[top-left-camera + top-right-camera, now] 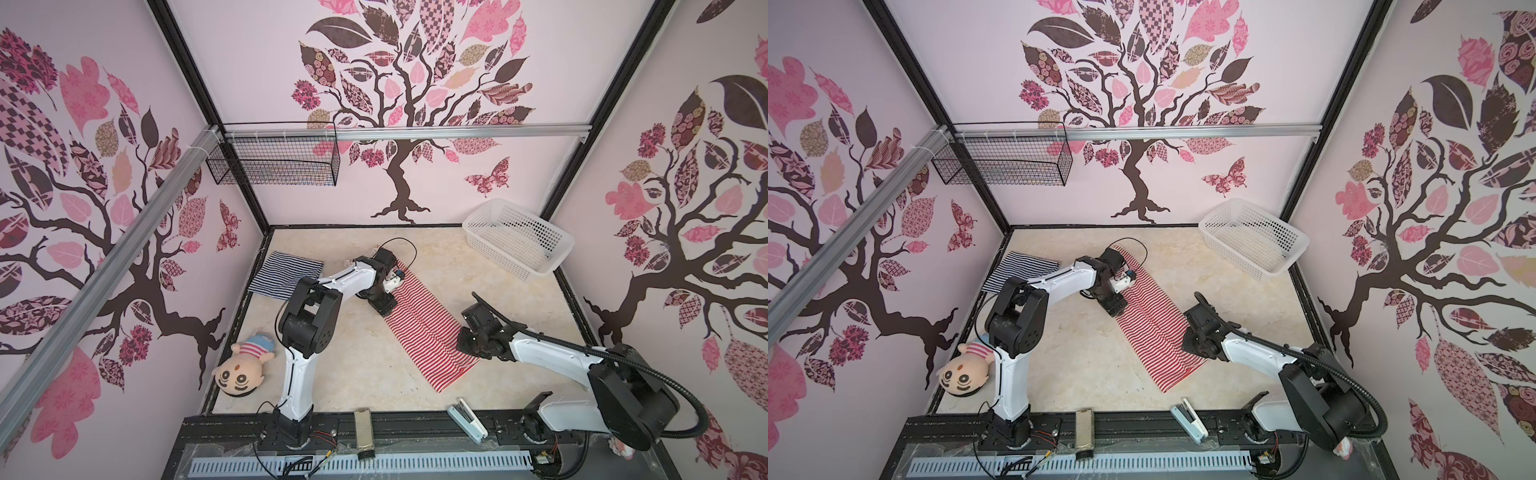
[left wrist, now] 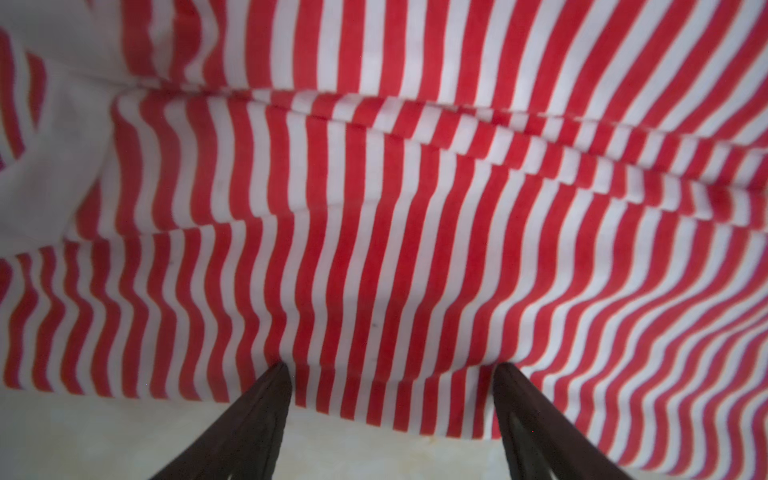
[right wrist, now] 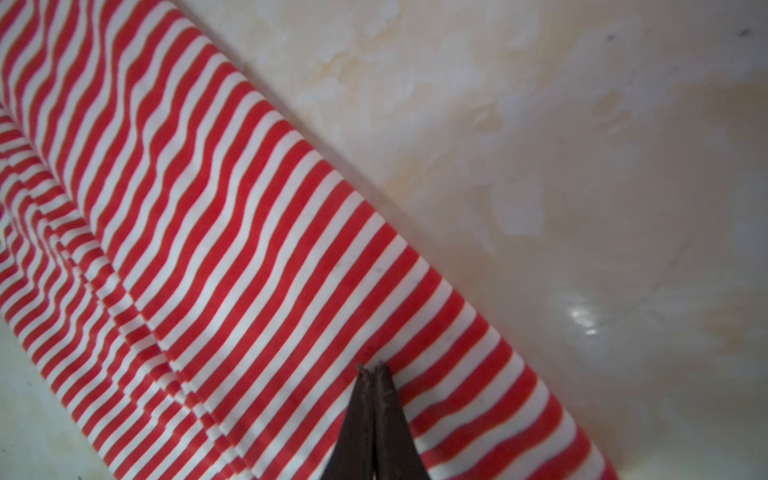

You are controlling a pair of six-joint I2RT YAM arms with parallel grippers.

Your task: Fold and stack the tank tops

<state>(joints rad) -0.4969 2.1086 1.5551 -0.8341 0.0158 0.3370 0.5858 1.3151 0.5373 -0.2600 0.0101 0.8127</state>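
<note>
On the marbled surface [image 1: 353,365] lie two tank tops: the navy-and-white tank top [image 1: 286,272] folded far left, the red-and-white tank top [image 1: 424,332] a long strip mid-surface. Both hands touch the red one: left hand [image 2: 392,368] spread wide, right hand [image 3: 372,368] closed tight.

In both top views the whole tabletop [image 1: 361,374] is seen from high above its near edge, tilted down toward the back wall [image 1: 457,199]. Each wrist view is held very near the red-striped top [image 2: 374,249], which is shared by all four views.

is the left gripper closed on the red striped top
No, the left gripper is open, its fingertips wide apart at the red-and-white tank top's edge.
</note>
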